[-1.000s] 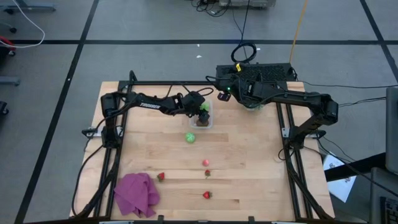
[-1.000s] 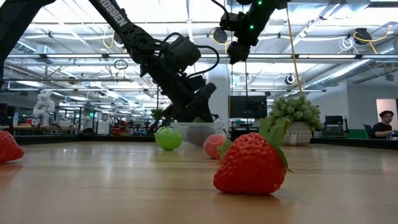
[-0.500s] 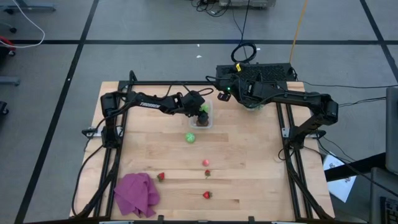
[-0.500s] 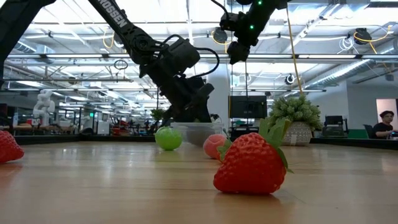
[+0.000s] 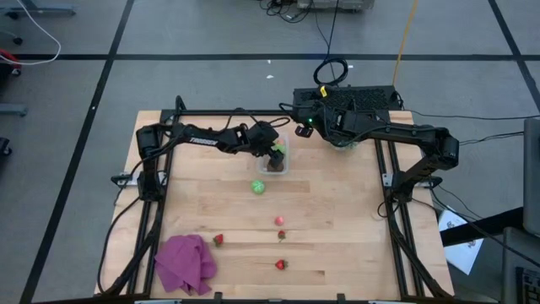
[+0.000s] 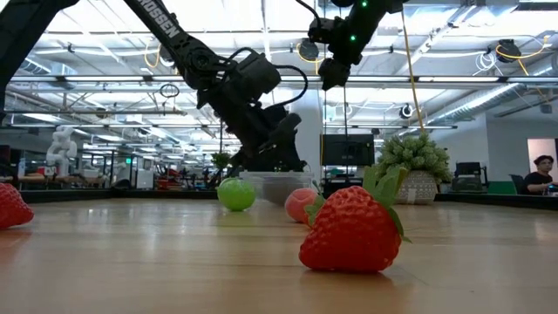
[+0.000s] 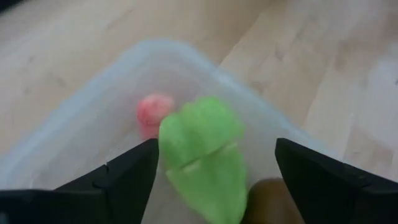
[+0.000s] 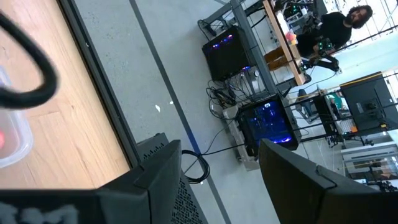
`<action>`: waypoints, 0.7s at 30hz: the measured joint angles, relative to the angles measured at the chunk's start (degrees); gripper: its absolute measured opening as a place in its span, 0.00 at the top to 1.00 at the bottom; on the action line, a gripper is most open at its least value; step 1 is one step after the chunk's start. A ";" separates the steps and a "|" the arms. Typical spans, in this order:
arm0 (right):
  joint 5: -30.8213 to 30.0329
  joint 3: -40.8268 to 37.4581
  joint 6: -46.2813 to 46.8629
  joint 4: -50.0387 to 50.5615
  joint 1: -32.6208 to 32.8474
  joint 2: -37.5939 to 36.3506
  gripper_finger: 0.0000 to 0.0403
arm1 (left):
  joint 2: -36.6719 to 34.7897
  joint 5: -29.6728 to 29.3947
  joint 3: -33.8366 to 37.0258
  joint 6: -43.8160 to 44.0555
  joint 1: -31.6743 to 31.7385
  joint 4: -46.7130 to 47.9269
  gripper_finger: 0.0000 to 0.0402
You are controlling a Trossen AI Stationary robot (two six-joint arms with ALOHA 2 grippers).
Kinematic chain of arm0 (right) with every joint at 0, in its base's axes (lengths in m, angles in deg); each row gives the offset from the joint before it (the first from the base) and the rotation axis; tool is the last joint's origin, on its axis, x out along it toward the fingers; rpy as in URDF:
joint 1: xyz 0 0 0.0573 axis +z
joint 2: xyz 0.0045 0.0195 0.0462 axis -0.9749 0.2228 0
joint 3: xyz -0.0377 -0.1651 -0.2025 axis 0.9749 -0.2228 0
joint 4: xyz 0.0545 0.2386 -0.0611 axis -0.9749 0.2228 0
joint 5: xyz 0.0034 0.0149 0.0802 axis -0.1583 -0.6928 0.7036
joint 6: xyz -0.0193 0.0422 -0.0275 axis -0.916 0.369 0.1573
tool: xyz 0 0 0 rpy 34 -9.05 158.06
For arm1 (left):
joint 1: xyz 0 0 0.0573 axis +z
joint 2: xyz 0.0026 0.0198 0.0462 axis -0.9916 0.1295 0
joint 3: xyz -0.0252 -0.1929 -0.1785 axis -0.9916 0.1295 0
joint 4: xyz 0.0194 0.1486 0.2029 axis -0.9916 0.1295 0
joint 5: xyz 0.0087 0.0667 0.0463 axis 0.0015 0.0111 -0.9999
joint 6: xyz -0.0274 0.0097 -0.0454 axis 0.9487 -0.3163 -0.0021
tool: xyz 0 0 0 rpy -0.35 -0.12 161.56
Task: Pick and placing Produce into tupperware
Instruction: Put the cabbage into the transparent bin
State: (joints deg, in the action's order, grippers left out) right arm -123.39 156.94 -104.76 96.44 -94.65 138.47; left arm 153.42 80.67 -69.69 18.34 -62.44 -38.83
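High view, nearest edge first: purple cloth (image 5: 186, 263) at the front-left corner of the wooden surface (image 5: 337, 219). Strawberries scattered ahead of it: one just beside the cloth (image 5: 218, 241), one at front centre (image 5: 280, 264), one further in (image 5: 281, 236), with a pink piece (image 5: 278, 221) just behind that. Low view puts the closest strawberry (image 6: 352, 228) large in frame, another at the picture's left edge (image 6: 10, 208).

Mid surface: round light green piece (image 5: 258, 187) lies alone, near the tupperware but apart from it. Same piece in low view (image 6: 235, 194), in front of the container.

Far centre: tupperware (image 5: 276, 160), clear, upright. Left hand (image 5: 274, 154) sits right over it. Left wrist view: fingers (image 7: 130, 177) spread wide, nothing pinched between them. A light green piece (image 7: 205, 149) shows between the fingers, inside the tupperware (image 7: 93, 124) walls; cannot tell if it is resting or in the air. A red-pink piece (image 7: 152, 113) and a brown piece (image 7: 273, 199) are also in the container.

Right hand (image 5: 301, 128) is parked high beyond the far edge, clear of all produce. Right wrist view shows its fingers (image 8: 161, 174) parted partway, holding nothing.

Low view, near the surface's far edge: spiky potted plant (image 6: 417, 166); beyond the surface, a person (image 6: 539, 174) sits at the far right.
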 joint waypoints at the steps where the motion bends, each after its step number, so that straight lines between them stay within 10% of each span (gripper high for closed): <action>1: 0.00 0.00 0.00 0.00 -0.02 0.00 0.50 | 0.00 0.02 -0.51 -0.02 0.00 -0.01 0.17; 21: -0.10 -0.02 -0.13 4.73 -0.01 0.00 0.50 | -15.19 -11.08 -2.72 6.69 -4.50 43.96 0.23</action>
State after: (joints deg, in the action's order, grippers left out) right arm -123.49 156.91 -104.89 101.17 -94.65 138.47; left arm 138.22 69.60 -72.42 25.04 -66.94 5.13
